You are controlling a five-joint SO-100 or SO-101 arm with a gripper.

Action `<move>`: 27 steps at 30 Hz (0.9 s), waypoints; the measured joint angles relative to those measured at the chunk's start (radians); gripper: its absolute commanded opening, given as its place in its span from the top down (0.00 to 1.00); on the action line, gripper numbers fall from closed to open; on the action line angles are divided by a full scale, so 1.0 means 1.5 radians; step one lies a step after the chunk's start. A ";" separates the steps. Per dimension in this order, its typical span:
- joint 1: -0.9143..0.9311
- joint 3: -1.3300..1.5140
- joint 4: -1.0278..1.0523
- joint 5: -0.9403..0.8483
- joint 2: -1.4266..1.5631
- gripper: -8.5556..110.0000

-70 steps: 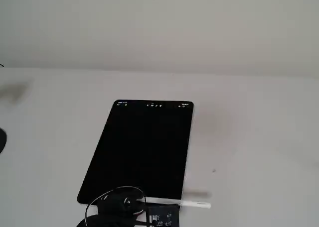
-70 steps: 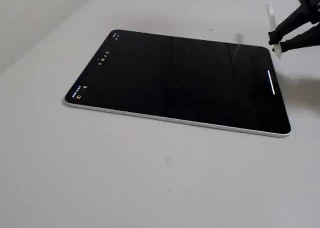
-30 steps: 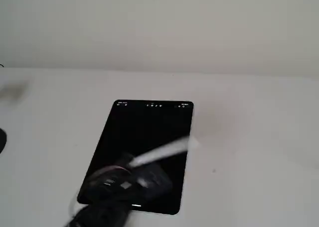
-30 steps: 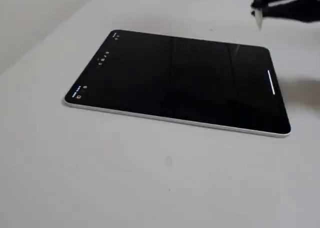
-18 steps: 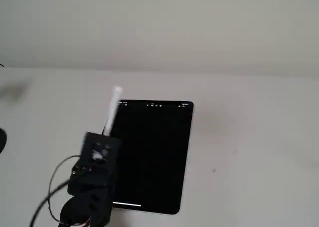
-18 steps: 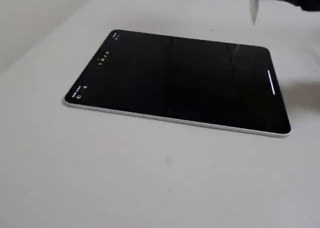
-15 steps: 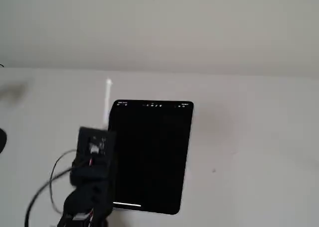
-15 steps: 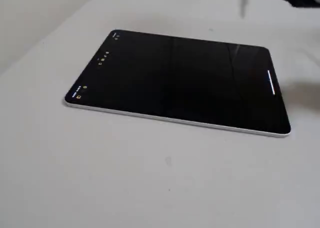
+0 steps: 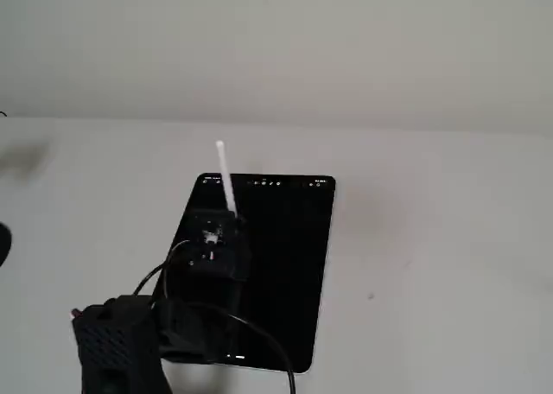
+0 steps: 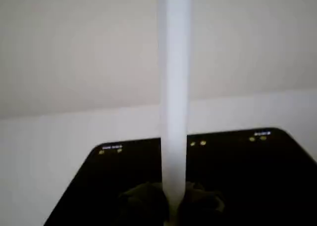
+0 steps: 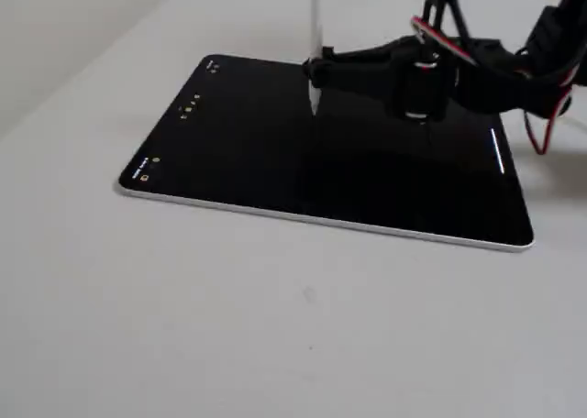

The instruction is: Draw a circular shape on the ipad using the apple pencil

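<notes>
Plain white table point(image 11: 275, 345) against a pale wall, nothing else on it but the rig. The ipad point(image 11: 275, 161) lies flat mid-table, black screen up, tiny icons along the short edge nearest the wall. No drawn line anywhere on the glass, so the circular shape isn't started.

The gripper point(image 11: 314, 70) is clamped on the apple pencil point(image 11: 315, 19), jaws closed round the shaft low down, just above the tip. Pencil stands roughly upright, most of its length sticking up past the jaws; the wrist view shows it point(image 10: 174, 87) as a blurred white bar rising from the dark gripper point(image 10: 171, 203). In a fixed view the pencil point(image 9: 226, 178) pokes up over the screen's far-left part, near the icon edge. From the side, the tip hangs over the glass toward the far long edge; looks like a small gap beneath, but can't tell for sure if it's touching.

Handling, my read: pencil is light, stiff, smooth & round, so it may roll or slide in the jaws. The low grip suits steady tip control. Glass is hard and slick, so light pressure only.
</notes>
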 measured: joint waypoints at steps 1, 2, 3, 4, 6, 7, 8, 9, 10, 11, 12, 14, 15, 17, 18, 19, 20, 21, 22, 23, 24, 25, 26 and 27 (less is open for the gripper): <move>0.001 -0.003 0.000 0.000 -0.001 0.93; 0.001 -0.005 0.000 0.000 -0.002 0.93; 0.001 -0.008 0.000 0.000 -0.008 0.93; 0.001 -0.013 0.000 0.000 -0.016 0.93; 0.002 -0.022 0.000 -0.005 -0.035 0.93; 0.004 -0.028 0.000 -0.006 -0.043 0.93; 0.005 -0.033 0.002 -0.007 -0.050 0.93; 0.006 -0.039 0.005 -0.008 -0.056 0.93; 0.007 -0.044 0.009 -0.010 -0.060 0.93; 0.007 -0.049 0.012 -0.011 -0.064 0.93; 0.009 -0.054 0.013 -0.012 -0.069 0.93; 0.011 -0.061 0.018 -0.012 -0.071 0.93; 0.012 -0.062 0.021 -0.012 -0.071 0.93; 0.013 -0.065 0.027 -0.012 -0.071 0.93; 0.013 -0.066 0.030 -0.012 -0.071 0.93; 0.013 -0.069 0.030 -0.012 -0.073 0.93; 0.013 -0.069 0.031 -0.012 -0.074 0.93; 0.012 -0.069 0.031 -0.012 -0.076 0.93; 0.011 -0.069 0.031 -0.012 -0.076 0.93; 0.008 -0.069 0.031 -0.013 -0.076 0.93; 0.005 -0.069 0.031 -0.014 -0.076 0.93; 0.003 -0.069 0.031 -0.016 -0.076 0.93; 0.003 -0.069 0.030 -0.017 -0.076 0.93; 0.000 -0.069 0.029 -0.017 -0.076 0.93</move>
